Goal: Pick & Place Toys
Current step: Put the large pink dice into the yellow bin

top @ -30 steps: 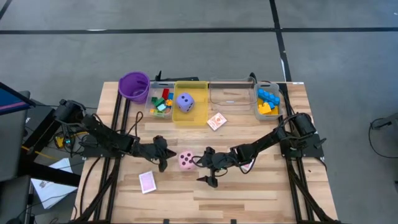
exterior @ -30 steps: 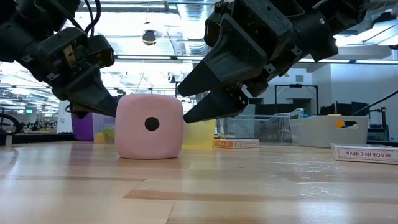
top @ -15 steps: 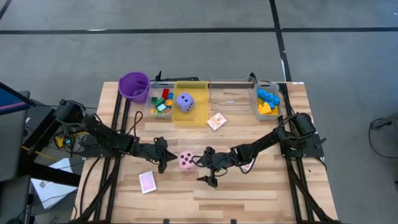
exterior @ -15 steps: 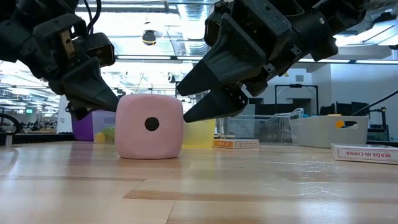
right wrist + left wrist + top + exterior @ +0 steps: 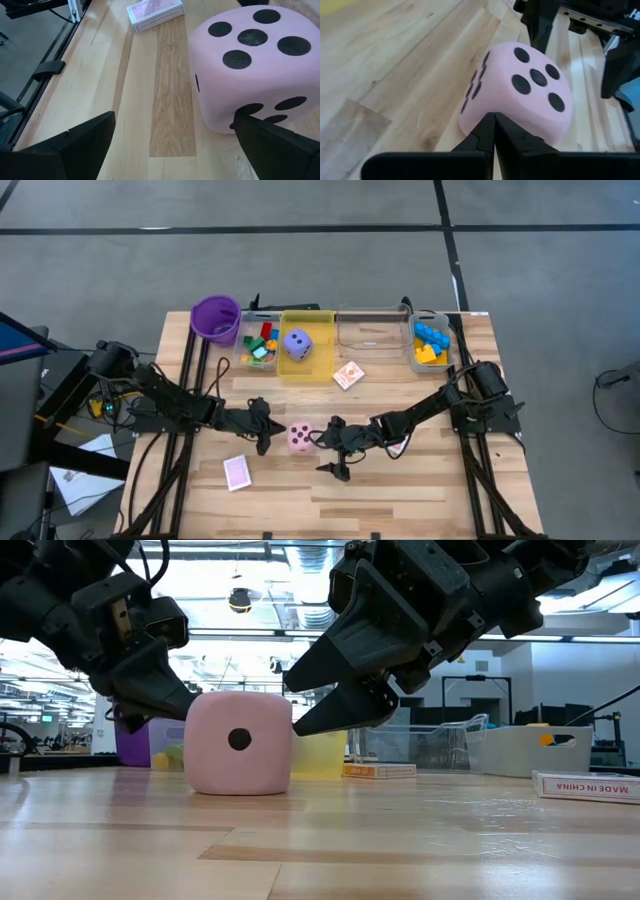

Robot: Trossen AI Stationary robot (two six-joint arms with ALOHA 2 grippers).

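A pink foam die (image 5: 299, 438) rests on one face on the wooden table, between my two grippers. My left gripper (image 5: 263, 437) is shut, with its tips at the die's left side (image 5: 485, 100). My right gripper (image 5: 328, 453) is open wide on the die's right. One finger lies beside the die and the other nearer the table's front edge. A purple die (image 5: 296, 345) lies in the yellow bin (image 5: 308, 368). Coloured bricks fill two clear bins (image 5: 258, 346) (image 5: 430, 343). Pink-backed cards lie at the front left (image 5: 236, 472) and mid table (image 5: 348, 375). My left gripper meets the pink die with its shut fingertips (image 5: 494, 122) high on the side facing the table's left (image 5: 475, 107). The fingers come slanting down from the left. The die sits flat on the table. Whether my right gripper's finger (image 5: 272, 142) touches the die's near corner, I cannot tell.
A purple cup (image 5: 215, 318) stands at the far left, next to the bins. An empty clear bin (image 5: 372, 330) stands between the yellow bin and the right brick bin. A card box (image 5: 585, 786) lies under my right arm. Bare wood lies along the near edge.
My left gripper, still shut, has gone a little toward the table's right, up to the pink die's left side. My right gripper has kept still and open.
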